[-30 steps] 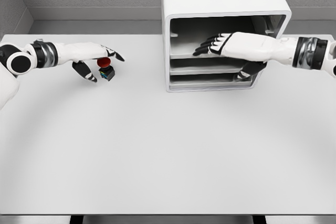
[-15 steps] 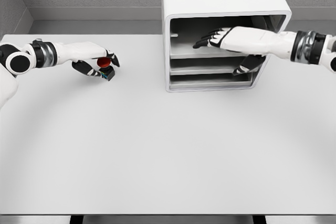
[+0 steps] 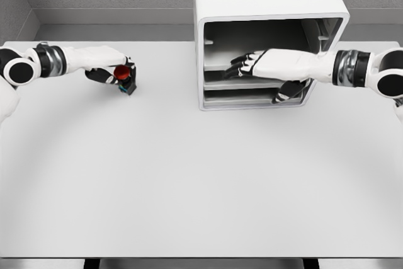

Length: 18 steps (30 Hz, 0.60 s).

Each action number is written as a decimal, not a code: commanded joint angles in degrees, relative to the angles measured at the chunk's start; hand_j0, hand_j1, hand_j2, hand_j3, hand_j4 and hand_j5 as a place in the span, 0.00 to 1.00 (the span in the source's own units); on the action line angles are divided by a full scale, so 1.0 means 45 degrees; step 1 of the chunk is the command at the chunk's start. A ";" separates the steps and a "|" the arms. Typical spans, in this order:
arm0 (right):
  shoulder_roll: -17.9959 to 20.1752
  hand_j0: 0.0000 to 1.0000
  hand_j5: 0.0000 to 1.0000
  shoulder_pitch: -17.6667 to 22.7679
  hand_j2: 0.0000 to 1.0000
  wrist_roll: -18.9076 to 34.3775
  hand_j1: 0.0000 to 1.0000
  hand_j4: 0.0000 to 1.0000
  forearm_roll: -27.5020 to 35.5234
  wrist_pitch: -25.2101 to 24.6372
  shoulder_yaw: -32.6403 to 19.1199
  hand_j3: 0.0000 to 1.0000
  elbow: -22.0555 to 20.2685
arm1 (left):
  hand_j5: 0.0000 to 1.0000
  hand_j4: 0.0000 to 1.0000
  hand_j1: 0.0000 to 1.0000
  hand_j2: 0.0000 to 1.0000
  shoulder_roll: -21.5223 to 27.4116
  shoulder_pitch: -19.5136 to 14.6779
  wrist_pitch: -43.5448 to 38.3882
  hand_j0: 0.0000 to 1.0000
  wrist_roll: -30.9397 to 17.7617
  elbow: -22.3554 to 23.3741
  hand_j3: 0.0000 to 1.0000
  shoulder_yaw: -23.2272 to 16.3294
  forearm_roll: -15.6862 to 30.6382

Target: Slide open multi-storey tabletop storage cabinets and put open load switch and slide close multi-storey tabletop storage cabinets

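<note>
- Head view, table [image 3: 189, 181]: pale grey surface, seen from above; grey wall panels behind it.
- Storage cabinet [image 3: 264, 4]: white, multi-storey, standing at the rear of the table, right of centre. Its front is open toward the camera, showing a tall upper bay and two low shelves beneath it.
- Load switch [image 3: 126, 79]: small item with a round red cap above a dark body with a touch of teal-green at its base. It sits at the far left of the table, well apart from the cabinet. Its long axis runs from cap to base and leans, the red cap toward the upper left and the base toward the lower right; whether the base rests on the table or is lifted clear cannot be told from this angle.
- Left hand [image 3: 112, 66]: arm enters from the left edge. Fingers are curled closely around the load switch, the dark fingertips wrapping its cap and body; the hand holds it.
- Right hand [image 3: 277, 67]: arm enters from the right edge and reaches across the cabinet's open front. Fingers [image 3: 242, 63] are extended and slightly spread, lying at the edge of the upper shelf; the thumb hangs lower, before the lower shelves. It grasps nothing visible.
</note>
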<state>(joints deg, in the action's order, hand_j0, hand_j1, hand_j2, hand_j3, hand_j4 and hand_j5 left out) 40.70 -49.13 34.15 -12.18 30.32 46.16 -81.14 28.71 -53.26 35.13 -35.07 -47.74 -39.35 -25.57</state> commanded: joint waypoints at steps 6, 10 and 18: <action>0.0468 1.00 1.00 0.0177 1.00 0.0190 1.00 1.00 0.0265 0.1040 0.0093 1.00 -0.1617 | 0.38 0.38 0.38 0.38 0.1607 0.0214 -0.0028 0.38 0.0015 -0.2535 0.38 0.0034 0.1502; 0.1229 1.00 1.00 0.0645 1.00 0.0190 1.00 1.00 0.0343 0.1040 -0.0493 1.00 -0.2144 | 0.38 0.38 0.38 0.38 0.2798 0.0898 -0.0028 0.38 0.0015 -0.4898 0.38 0.0014 0.2049; 0.2069 1.00 1.00 0.1426 1.00 0.0190 1.00 1.00 0.0460 0.1040 -0.1430 1.00 -0.2320 | 0.38 0.38 0.38 0.38 0.4752 0.1699 -0.0028 0.38 0.0015 -0.7907 0.38 0.0014 0.2948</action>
<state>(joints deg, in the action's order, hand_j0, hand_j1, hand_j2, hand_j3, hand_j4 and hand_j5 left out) 48.40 -42.36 35.02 -10.65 35.23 41.60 -91.20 48.65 -45.61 35.21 -35.06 -80.92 -39.35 -13.44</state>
